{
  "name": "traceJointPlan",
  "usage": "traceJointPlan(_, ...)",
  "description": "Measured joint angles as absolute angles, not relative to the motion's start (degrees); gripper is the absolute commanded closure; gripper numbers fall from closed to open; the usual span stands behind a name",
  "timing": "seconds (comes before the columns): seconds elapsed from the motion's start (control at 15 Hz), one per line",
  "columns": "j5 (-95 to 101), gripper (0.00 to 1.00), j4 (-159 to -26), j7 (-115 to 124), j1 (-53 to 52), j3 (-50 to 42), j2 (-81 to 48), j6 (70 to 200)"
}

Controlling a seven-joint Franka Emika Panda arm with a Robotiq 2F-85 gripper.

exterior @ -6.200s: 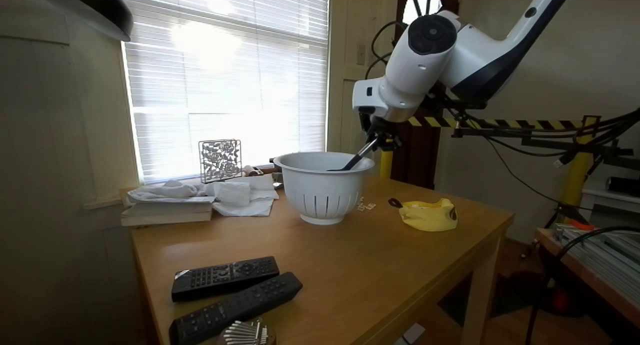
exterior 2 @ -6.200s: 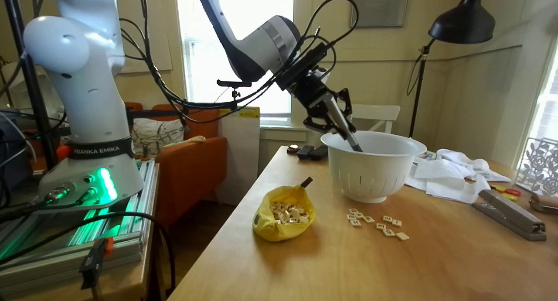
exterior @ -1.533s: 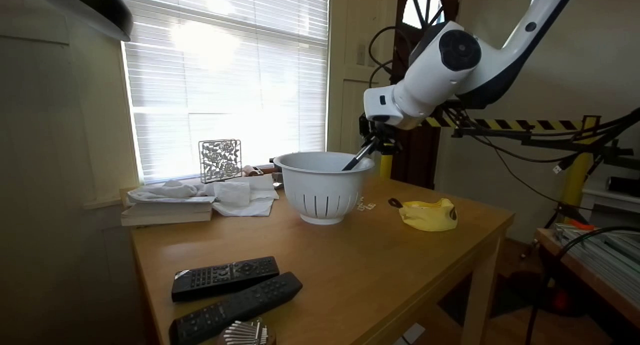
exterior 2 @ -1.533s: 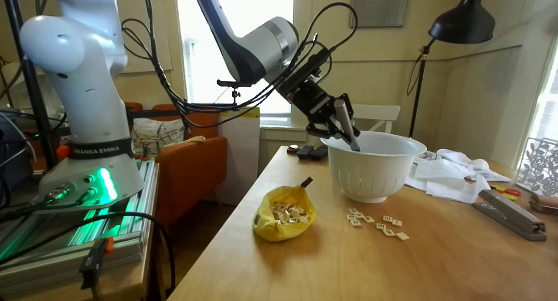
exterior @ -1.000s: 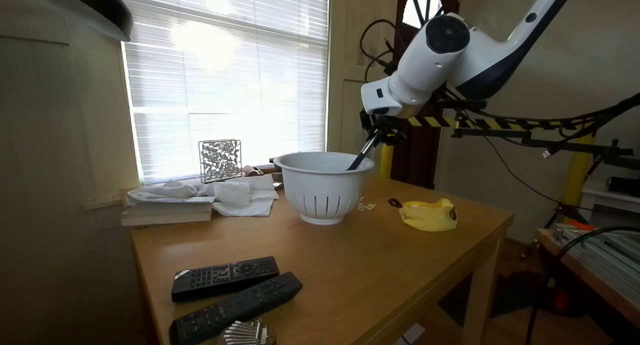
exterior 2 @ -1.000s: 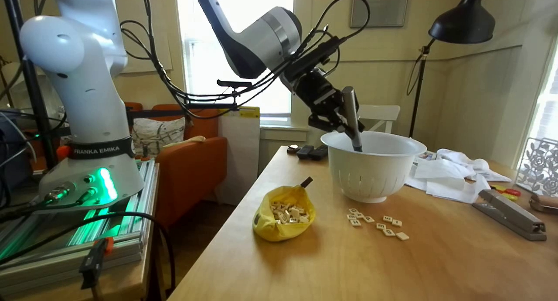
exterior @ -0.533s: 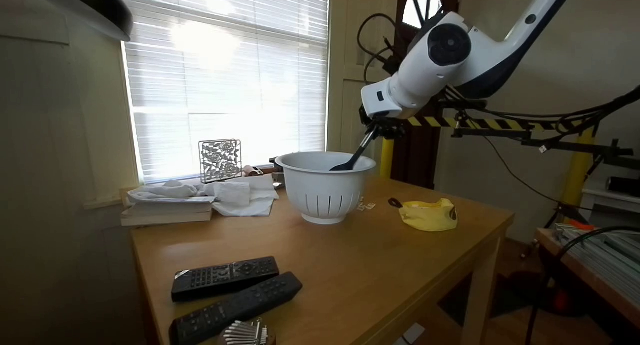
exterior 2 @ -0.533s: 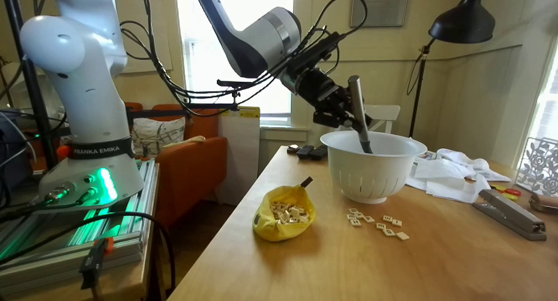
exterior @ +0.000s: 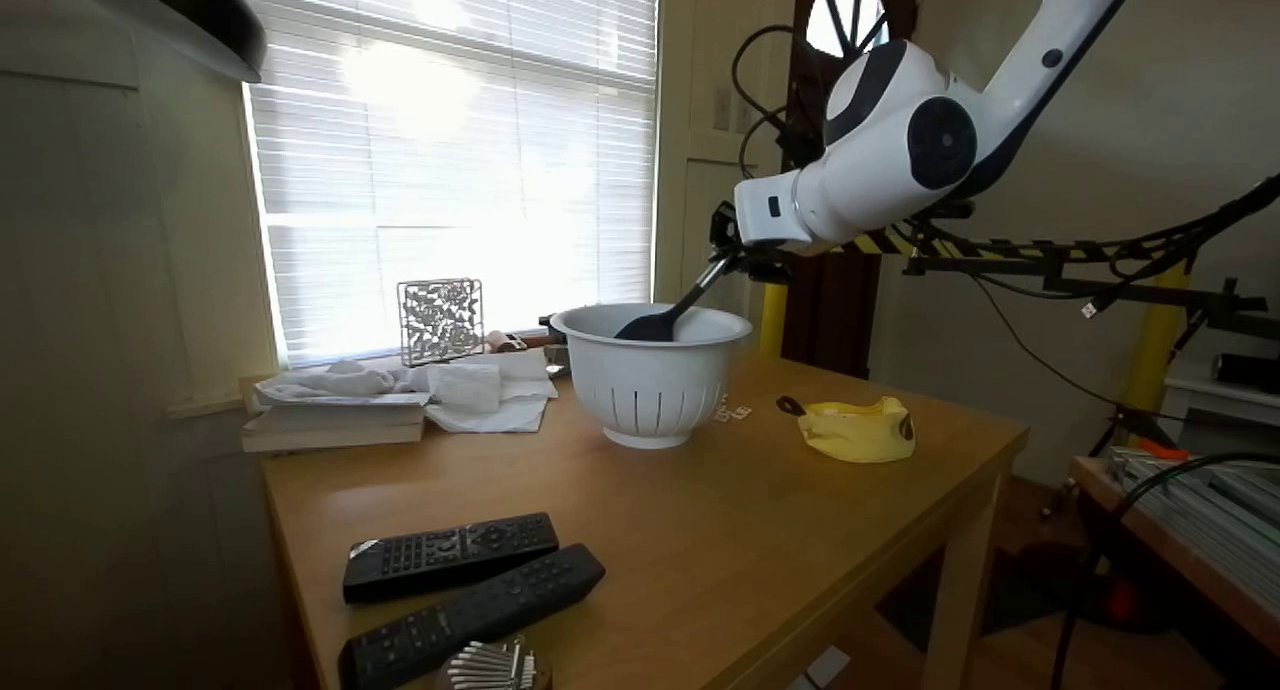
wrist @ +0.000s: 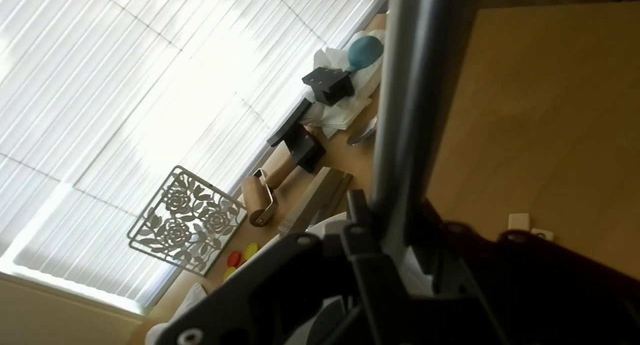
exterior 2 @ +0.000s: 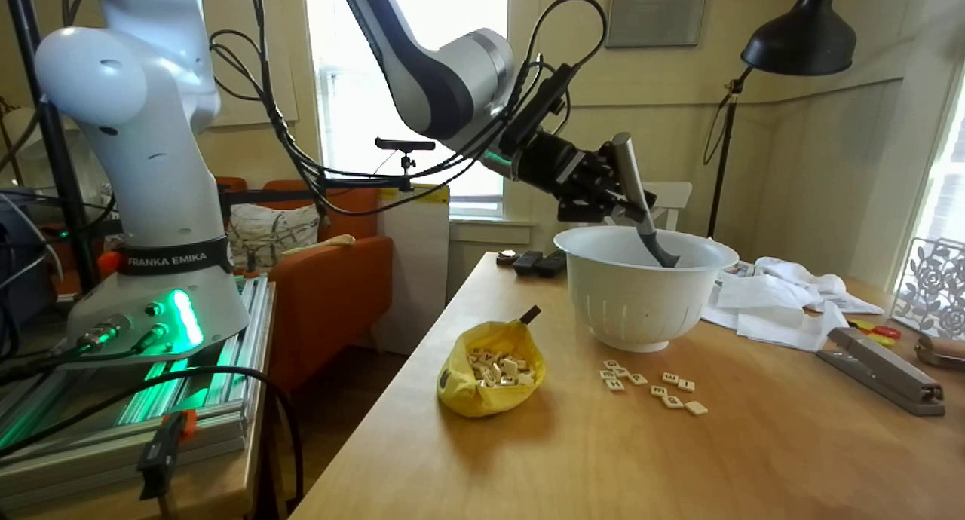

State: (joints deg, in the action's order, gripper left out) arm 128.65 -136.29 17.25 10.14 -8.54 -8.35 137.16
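My gripper (exterior 2: 639, 202) is shut on the metal handle of a spoon-like utensil (exterior 2: 627, 166). The utensil has a dark blue-grey head (exterior: 648, 326). It leans, with the head inside the white slotted bowl (exterior: 650, 395) and the handle's free end up past the fingers. I cannot tell whether the head touches the bowl's inner wall. The gripper is just above the bowl's rim in both exterior views; the bowl stands upright on the table (exterior 2: 754, 460). In the wrist view the handle (wrist: 420, 95) rises between the fingers, and the bowl is mostly hidden behind them.
A yellow bag (exterior 2: 490, 399) of letter tiles and several loose tiles (exterior 2: 672, 402) lie near the bowl. A stapler (exterior 2: 882, 369), white papers (exterior 2: 784, 309) and a metal rose panel (wrist: 187, 220) are beyond it. Two black remotes (exterior: 450, 555) lie at another end. A lamp (exterior 2: 799, 34) stands behind.
The gripper has tilted flatter while holding the utensil. The utensil's head has swung across the bowl, away from the arm, and more of it shows above the rim. The bowl has shifted very slightly.
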Motion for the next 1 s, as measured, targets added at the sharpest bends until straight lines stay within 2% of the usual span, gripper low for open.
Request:
traceJointPlan(0.33,129.43,0.94,-137.55,23.85,10.22,-7.99,-9.38,137.12)
traceJointPlan(1.0,108.4,0.94,-138.44,10.58,11.22,-8.86,-7.0,144.98)
